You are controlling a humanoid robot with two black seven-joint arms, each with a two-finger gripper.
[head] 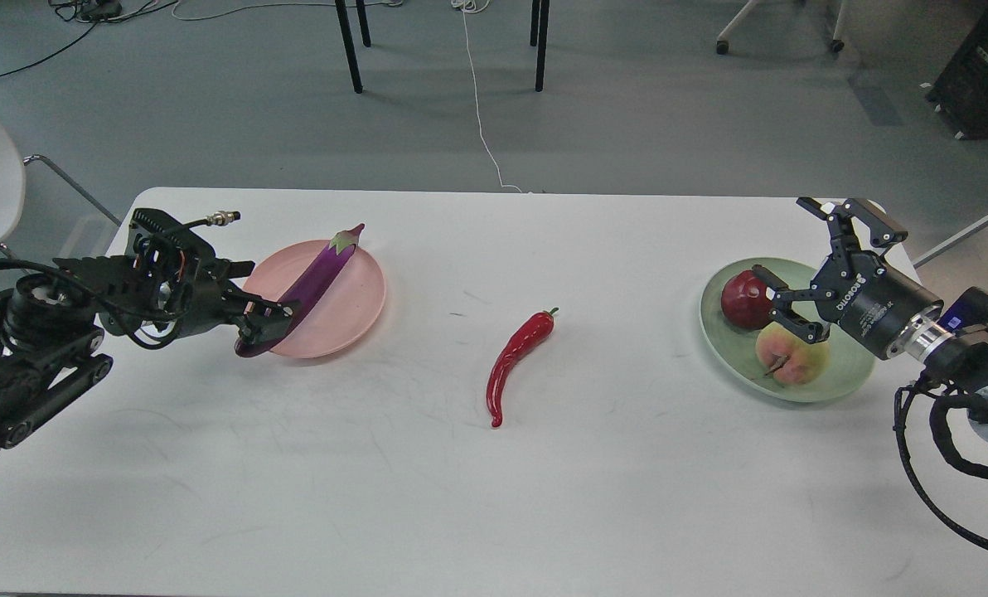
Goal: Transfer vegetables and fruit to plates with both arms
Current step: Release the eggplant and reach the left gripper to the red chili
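Three foods sit on plates: the eggplant [316, 278], by the open left pincer [266, 322], plus pomegranate [744, 300] and peach [791, 354] beside the open right pincer [801, 265]. The chili [517, 358] waits mid-desk [494, 497], between both plates.

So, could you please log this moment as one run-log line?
left gripper: open beside eggplant on pink plate | right gripper: open | pomegranate, peach: green plate | chili pepper: table
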